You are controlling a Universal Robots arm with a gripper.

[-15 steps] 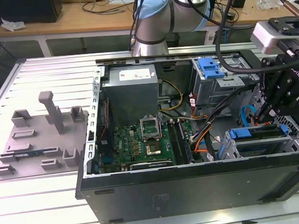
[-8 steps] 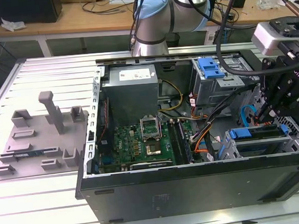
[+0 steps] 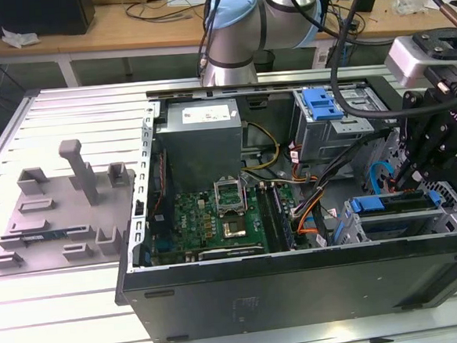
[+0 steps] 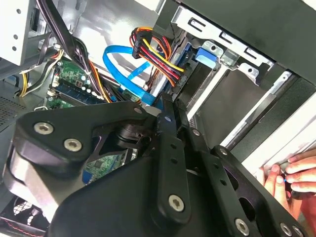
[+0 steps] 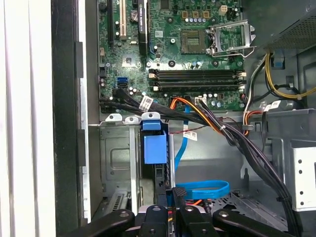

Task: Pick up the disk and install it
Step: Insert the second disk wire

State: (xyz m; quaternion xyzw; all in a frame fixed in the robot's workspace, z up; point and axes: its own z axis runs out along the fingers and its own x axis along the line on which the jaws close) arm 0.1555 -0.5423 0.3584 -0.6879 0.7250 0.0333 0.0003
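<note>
Exterior view: gripper (image 3: 408, 176) above disk (image 3: 394, 205) seated edge-on in case's (image 3: 299, 280) corner bay; finger spread indiscernible.

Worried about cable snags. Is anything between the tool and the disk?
Nothing visible. In the exterior view the tool hangs right over the disk, which appears to sit in its cage already. In the first wrist view a blue cable loop lies close beside the tool, not across the disk.
</note>
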